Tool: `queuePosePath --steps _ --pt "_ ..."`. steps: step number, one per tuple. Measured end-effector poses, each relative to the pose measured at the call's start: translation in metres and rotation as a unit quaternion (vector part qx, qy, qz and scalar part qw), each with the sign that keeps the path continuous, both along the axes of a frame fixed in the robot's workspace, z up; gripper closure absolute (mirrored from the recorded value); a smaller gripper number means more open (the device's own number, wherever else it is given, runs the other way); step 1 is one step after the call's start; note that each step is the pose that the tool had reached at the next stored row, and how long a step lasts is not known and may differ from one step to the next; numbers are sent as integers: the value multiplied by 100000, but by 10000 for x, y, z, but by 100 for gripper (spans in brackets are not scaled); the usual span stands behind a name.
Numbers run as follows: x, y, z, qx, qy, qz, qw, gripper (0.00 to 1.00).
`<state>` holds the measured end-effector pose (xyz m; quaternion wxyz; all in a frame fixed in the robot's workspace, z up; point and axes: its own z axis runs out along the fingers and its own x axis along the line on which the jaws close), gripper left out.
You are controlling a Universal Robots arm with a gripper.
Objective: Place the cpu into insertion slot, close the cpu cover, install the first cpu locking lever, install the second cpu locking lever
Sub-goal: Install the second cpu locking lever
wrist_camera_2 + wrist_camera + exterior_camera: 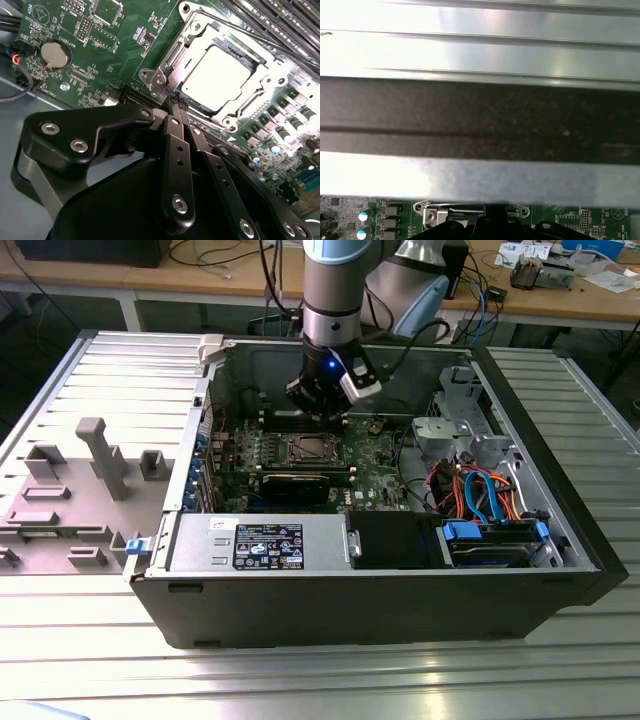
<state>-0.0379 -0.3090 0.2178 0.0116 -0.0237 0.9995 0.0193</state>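
The cpu (215,75), with its silver-grey top, lies flat in the insertion slot (161,76) on the green motherboard. The cpu cover (200,31), a thin silver frame, lies down over the chip's edges. My gripper (174,101) is shut, its two black fingers pressed together with nothing between them. Their tips sit at the socket's rim, by one corner. In the exterior view the gripper (318,412) hangs inside the open computer case, just behind the insertion slot (308,448). The first wrist view shows a strip of the socket's metal edge (436,215).
The black computer case (400,610) lies open on a ribbed metal table. Long black memory slots (280,20) run beside the socket. A power supply (265,545), a drive cage (455,430) and coloured cables (480,495) fill the case's front and right. A grey fixture (95,455) stands at the exterior view's left.
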Motion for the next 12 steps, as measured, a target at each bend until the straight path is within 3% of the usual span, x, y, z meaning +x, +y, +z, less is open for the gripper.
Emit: queuePosePath --steps 3,6,10,12 --pt "-1 -1 65 -325 4 -8 99999 89" --pt "0 -1 113 -1065 -5 -8 99994 89" --pt "-1 -2 127 -3672 8 -12 99933 89" --pt "-1 -6 127 -4239 7 -6 99910 89"
